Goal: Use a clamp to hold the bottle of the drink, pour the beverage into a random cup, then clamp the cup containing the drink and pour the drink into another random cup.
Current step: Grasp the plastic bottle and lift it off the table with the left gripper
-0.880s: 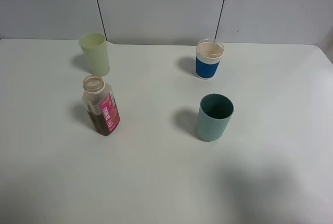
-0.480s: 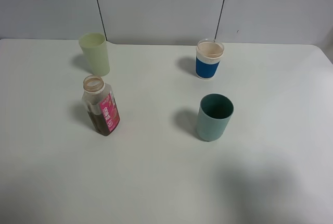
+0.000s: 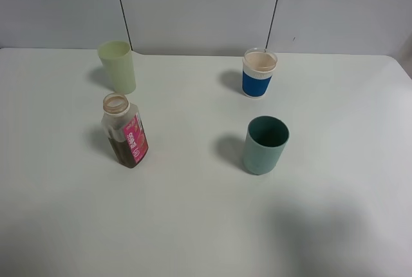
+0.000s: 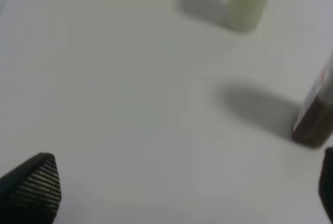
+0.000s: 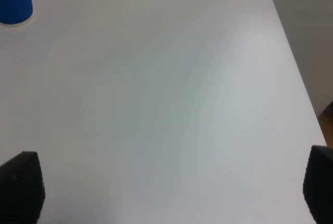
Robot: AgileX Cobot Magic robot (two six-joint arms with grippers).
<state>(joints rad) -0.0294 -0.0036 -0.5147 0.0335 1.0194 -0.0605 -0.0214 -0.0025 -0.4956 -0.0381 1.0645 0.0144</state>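
Left fingers: spread wide, released, holding nothing.
Right fingers: spread wide, released, holding nothing.
Small translucent pink-labelled plastic bottle: on white tabletop, ahead of left fingers, apart; cropped.
Short blue-banded whitish cup: well ahead of right fingers; cropped.

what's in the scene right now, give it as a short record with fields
table: white, holds four items
bottle: upright, uncapped, pink label, near left
beverage: dark brown, in the bottle's lower part
teal cup: upright, near right, no liquid seen inside
blue-banded cup: upright, far right, looks empty
pale yellow-green tumbler: upright, far left, behind the bottle
left claw: open, holding nothing, out of the high view
right claw: open, holding nothing, out of the high view
stage: nothing gripped or poured yet
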